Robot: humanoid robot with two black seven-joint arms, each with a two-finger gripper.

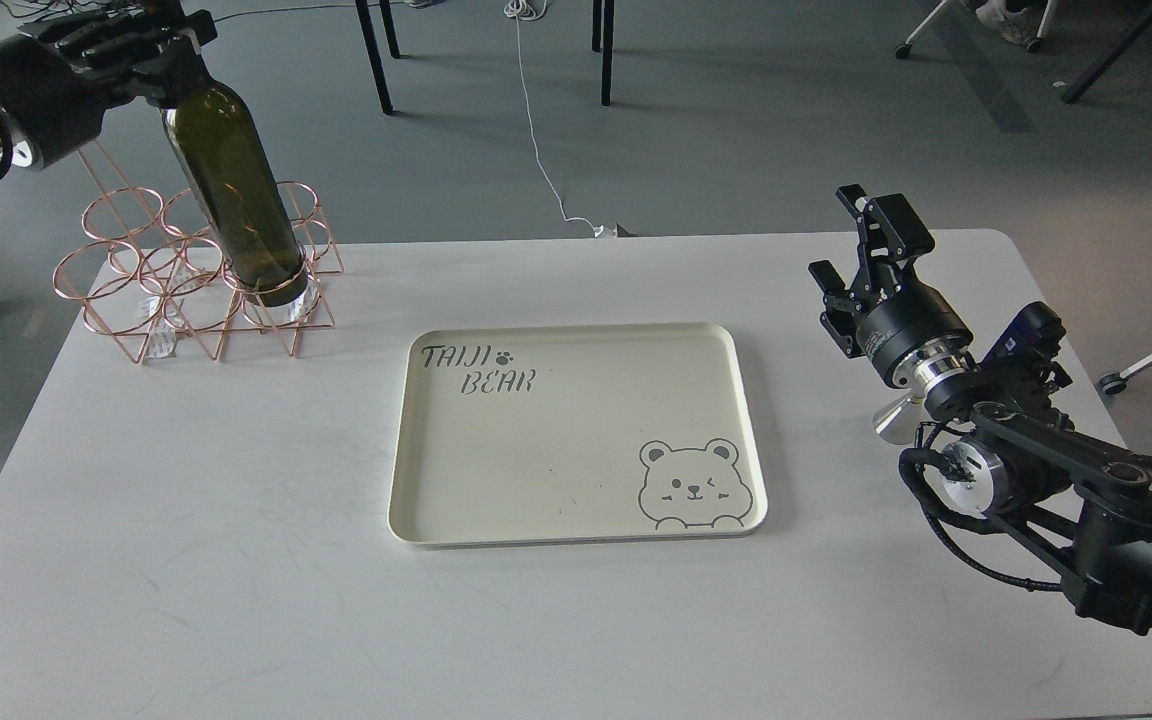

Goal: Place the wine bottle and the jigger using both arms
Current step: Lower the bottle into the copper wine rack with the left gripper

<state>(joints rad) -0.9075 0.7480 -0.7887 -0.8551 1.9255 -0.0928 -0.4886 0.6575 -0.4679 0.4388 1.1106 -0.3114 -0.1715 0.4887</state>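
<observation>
Left gripper (161, 60) clamped on neck of wine bottle (236, 185); bottle tilted, base in front-right ring of copper wire rack (136, 290) at table's (186, 560) far-left corner. Right gripper (861, 250) over table's right edge, 2 fingers spread, holding nothing. Jigger (893, 420) mostly hidden under right arm, silver cone only. Cream tray (401, 480) at centre.

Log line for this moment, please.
left gripper: shut on wine bottle, tilted in copper rack | right gripper: open, empty | jigger: behind right arm | tray: empty
</observation>
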